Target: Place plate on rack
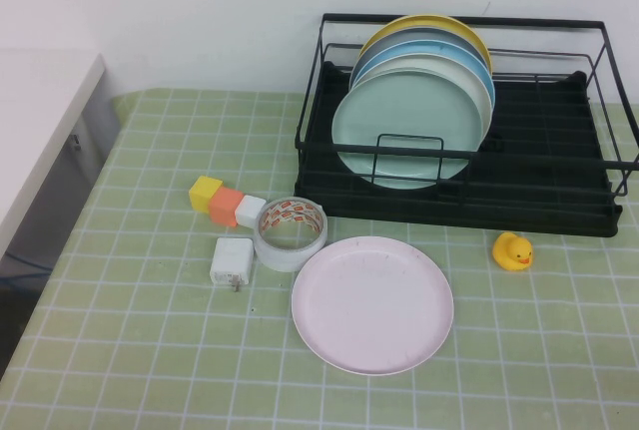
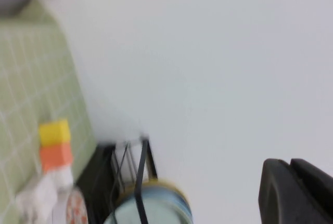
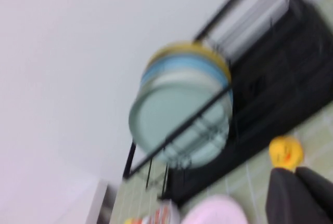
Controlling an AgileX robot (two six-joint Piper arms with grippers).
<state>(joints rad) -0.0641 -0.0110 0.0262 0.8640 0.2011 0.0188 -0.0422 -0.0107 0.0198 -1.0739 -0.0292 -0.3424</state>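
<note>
Plate [image 1: 372, 304] flat before rack [image 1: 559, 196]; left claw [image 2: 296, 193], right claw [image 3: 299, 195] raised.

Green checked surface [image 1: 120, 350] carries the black wire rack [image 1: 559, 213] at the far right. Pink plate [image 1: 371, 303] lies flat in front of it, near the middle. Tape roll [image 1: 290, 232] sits just left of the plate's far edge, white charger [image 1: 231, 261] beside it. Yellow [image 1: 205, 192], orange [image 1: 226, 206] and white [image 1: 250, 211] blocks sit in a touching row left of the tape. Rubber duck [image 1: 512, 250] stands right of the plate, near the rack's front edge.
</note>
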